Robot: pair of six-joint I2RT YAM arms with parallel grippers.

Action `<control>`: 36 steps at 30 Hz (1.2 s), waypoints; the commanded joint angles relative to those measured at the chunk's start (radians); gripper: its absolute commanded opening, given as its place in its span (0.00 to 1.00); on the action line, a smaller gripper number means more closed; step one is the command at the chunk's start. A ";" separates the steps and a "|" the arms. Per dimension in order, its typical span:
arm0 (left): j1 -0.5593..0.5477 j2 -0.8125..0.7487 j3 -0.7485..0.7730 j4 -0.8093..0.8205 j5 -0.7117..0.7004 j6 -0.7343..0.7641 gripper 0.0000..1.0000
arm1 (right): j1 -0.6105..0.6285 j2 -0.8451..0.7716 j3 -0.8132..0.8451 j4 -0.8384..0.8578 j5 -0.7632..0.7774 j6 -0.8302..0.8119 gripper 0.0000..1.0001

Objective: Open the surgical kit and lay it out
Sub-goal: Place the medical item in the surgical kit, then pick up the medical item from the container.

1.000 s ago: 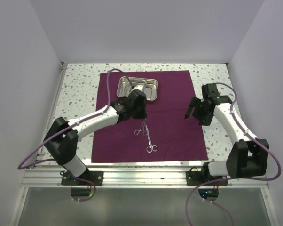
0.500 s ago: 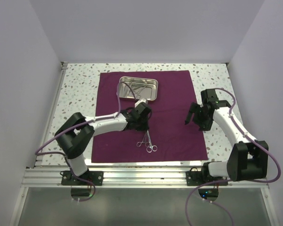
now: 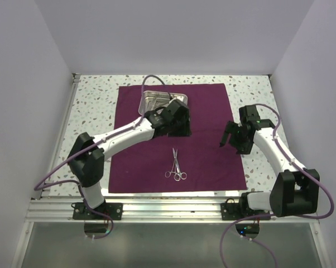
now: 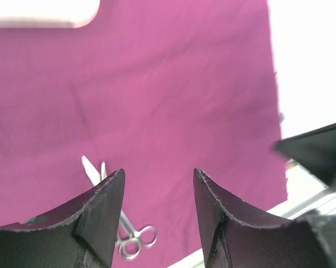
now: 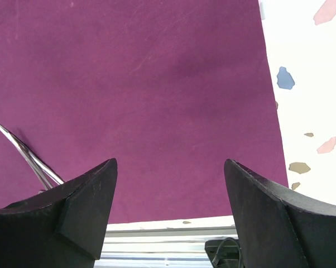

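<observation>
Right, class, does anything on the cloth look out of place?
Slightly: the two silvery instruments lie bunched together, apparently overlapping, on the purple cloth, not spaced apart. The cloth lies flat; nothing looks damaged.

Maroon cloth [image 3: 207, 111] matt, faintly creased; tray [image 3: 151, 100] and scissors [image 3: 175, 166] bright polished metal, glossy; counter [image 3: 92, 100] smooth, speckled like stone.

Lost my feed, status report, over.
Left gripper open, empty. Right gripper open, empty. Cloth spread, scissors on it. Left arm partly hides tray.
</observation>
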 commanded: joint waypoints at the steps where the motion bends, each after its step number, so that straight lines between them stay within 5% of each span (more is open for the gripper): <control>1: 0.076 -0.003 0.188 -0.092 -0.036 0.151 0.56 | -0.003 -0.033 0.032 0.011 0.024 -0.017 0.81; 8: 0.349 0.246 0.390 0.020 0.219 0.504 0.51 | -0.005 -0.056 0.114 -0.068 0.041 -0.017 0.81; 14: 0.386 0.504 0.658 0.029 0.294 0.728 0.51 | -0.005 -0.065 0.212 -0.159 0.093 -0.011 0.81; 18: 0.392 0.597 0.722 0.070 0.360 0.747 0.50 | -0.005 -0.071 0.232 -0.204 0.120 0.003 0.82; 36: 0.399 0.814 0.818 0.096 0.251 0.750 0.47 | -0.003 -0.005 0.246 -0.251 0.122 0.060 0.81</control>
